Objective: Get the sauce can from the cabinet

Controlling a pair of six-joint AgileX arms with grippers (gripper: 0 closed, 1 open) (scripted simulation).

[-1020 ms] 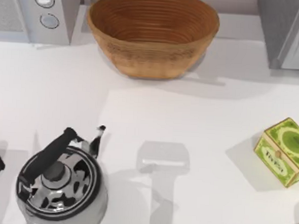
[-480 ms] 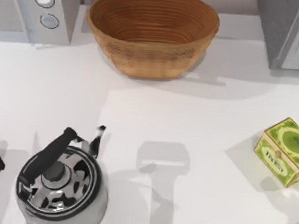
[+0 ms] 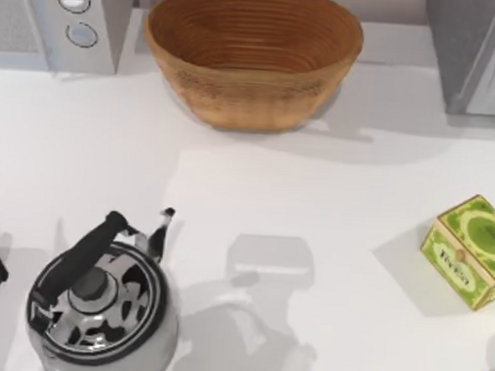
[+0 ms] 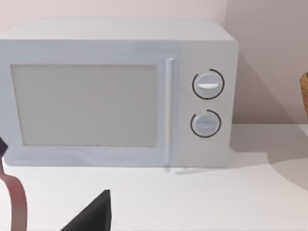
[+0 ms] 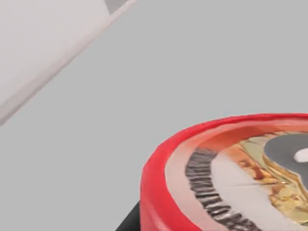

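Close up, the sauce can [image 5: 226, 178] shows no readable writing; either arm's jaws' state I cannot tell.

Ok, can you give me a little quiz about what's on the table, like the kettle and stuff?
1. True or false: in the top view, the kettle stands to the left of the green box.
2. In the right wrist view, what colour is the side of the sauce can? A blue, B red, C green.
3. Fill in: the microwave has ___ round dials.

Key: 1 true; 2 B; 3 two.
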